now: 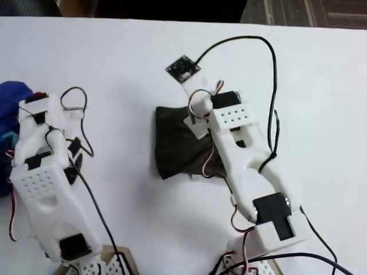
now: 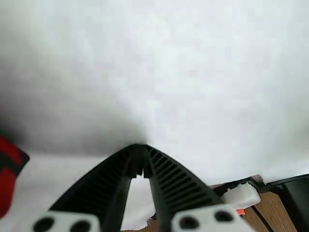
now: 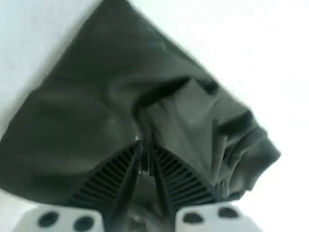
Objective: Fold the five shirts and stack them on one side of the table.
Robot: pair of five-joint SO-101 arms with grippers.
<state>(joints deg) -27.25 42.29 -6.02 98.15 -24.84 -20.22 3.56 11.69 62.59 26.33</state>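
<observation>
partly hidden by the closed right end effector (image 3: 144, 157): dark shirt (image 3: 96, 106); left end effector (image 2: 140, 162) closed, empty.

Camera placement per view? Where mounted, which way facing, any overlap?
High: fixed above, looking down on the table; both arms show, shirt under the right arm.
Left wrist: on left arm, facing white table past the shut left end effector.
Right wrist: on right arm, facing the shirt past the shut right end effector.
Shared: high and right wrist both see the shirt.
</observation>
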